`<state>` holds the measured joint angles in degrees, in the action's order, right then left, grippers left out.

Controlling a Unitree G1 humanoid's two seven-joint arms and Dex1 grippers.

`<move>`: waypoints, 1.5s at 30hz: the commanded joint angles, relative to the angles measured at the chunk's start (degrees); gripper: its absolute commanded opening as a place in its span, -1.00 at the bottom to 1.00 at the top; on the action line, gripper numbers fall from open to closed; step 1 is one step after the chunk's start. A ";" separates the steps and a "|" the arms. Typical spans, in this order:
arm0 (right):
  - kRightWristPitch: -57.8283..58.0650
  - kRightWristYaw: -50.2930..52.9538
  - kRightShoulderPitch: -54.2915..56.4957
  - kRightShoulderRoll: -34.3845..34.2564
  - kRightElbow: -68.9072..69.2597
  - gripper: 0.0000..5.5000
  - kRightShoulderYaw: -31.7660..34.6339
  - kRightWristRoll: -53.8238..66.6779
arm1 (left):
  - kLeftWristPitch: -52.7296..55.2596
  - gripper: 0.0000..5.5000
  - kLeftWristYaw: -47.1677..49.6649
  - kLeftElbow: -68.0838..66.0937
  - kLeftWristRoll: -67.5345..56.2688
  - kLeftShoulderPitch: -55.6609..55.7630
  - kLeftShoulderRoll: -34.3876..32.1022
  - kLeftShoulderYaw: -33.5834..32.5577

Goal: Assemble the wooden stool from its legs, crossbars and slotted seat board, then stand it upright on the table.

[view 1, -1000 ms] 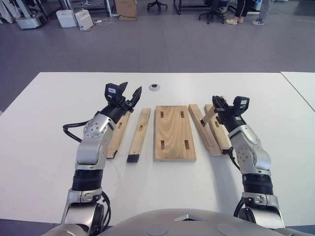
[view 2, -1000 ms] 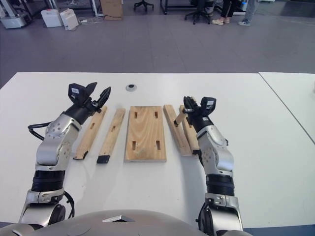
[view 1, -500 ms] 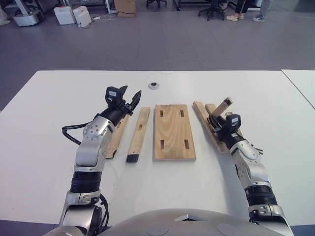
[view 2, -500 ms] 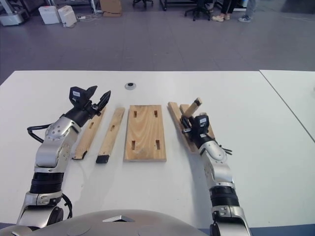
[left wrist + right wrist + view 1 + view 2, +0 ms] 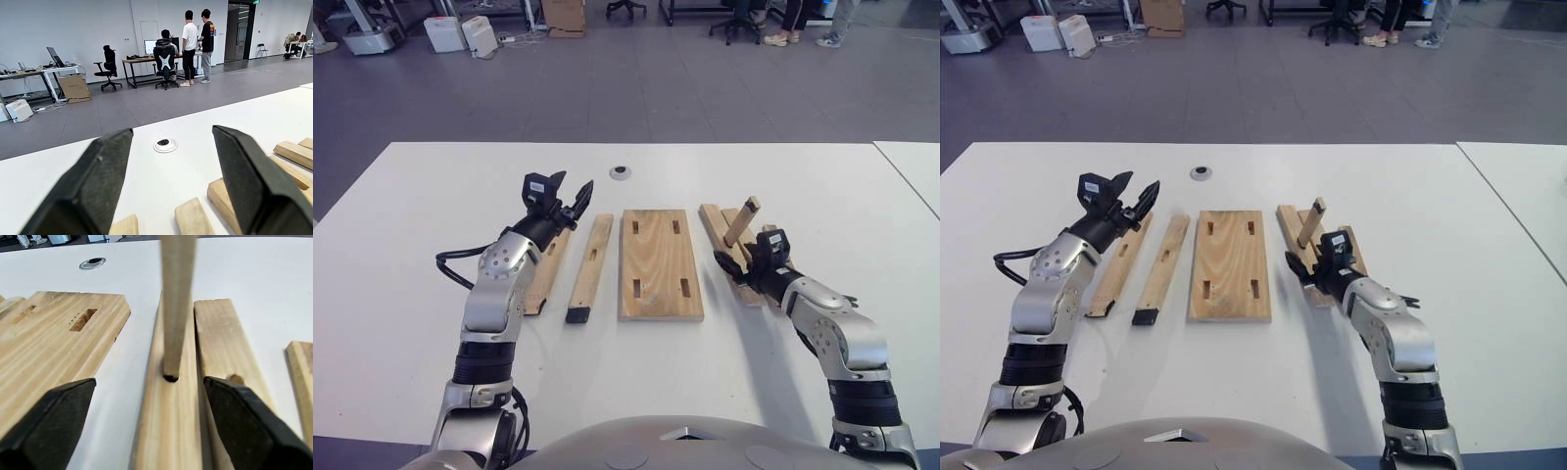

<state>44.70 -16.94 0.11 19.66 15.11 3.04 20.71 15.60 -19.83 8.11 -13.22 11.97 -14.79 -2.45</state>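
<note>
The slotted seat board (image 5: 661, 262) lies flat mid-table. Two legs (image 5: 590, 262) lie to its left and two legs (image 5: 717, 240) to its right. A short crossbar (image 5: 741, 220) stands tilted in a hole of the inner right leg (image 5: 171, 431); in the right wrist view the crossbar (image 5: 177, 303) rises from that hole. My right gripper (image 5: 739, 266) sits low just in front of it, open, its fingers (image 5: 54, 426) on either side of the leg and touching nothing. My left gripper (image 5: 578, 177) hovers open over the far ends of the left legs, holding nothing.
A small round grommet (image 5: 621, 173) is set in the white table (image 5: 421, 245) beyond the parts. A second table (image 5: 913, 166) stands to the right. Bare tabletop lies in front of the parts and on both sides.
My right gripper has let go of the crossbar, which now stands in the leg's hole, and has drawn back toward me and lower. The left arm has barely moved.
</note>
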 commanded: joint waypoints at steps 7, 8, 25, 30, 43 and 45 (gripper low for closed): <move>6.03 3.11 -1.11 2.47 1.18 0.44 -3.72 -5.52 | 0.10 0.08 0.08 0.23 1.61 -0.80 -0.58 0.71; 5.50 2.69 -0.86 3.68 1.15 0.38 -4.75 -6.78 | 0.04 0.08 0.12 0.21 1.76 -0.84 -0.56 0.87; 3.83 -4.40 11.07 5.06 13.54 -0.24 0.28 -0.77 | 28.89 0.37 5.73 2.70 -21.10 11.47 10.97 -5.28; -3.72 -12.43 12.63 7.83 16.51 -0.24 -3.70 -0.15 | 38.68 0.37 15.38 -0.59 -41.31 20.28 19.34 -16.42; -10.51 -14.88 12.03 6.44 18.14 -0.24 -8.31 -0.96 | 40.33 -0.29 26.01 2.57 -52.41 18.47 20.89 -17.35; -10.86 -14.95 11.88 6.45 18.21 -0.24 -8.45 -1.02 | 40.28 -0.39 27.21 3.29 -53.78 17.65 20.70 -17.45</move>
<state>35.17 -31.84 11.32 26.01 32.54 -5.27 19.90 55.93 5.63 10.45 -65.37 30.78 6.12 -19.75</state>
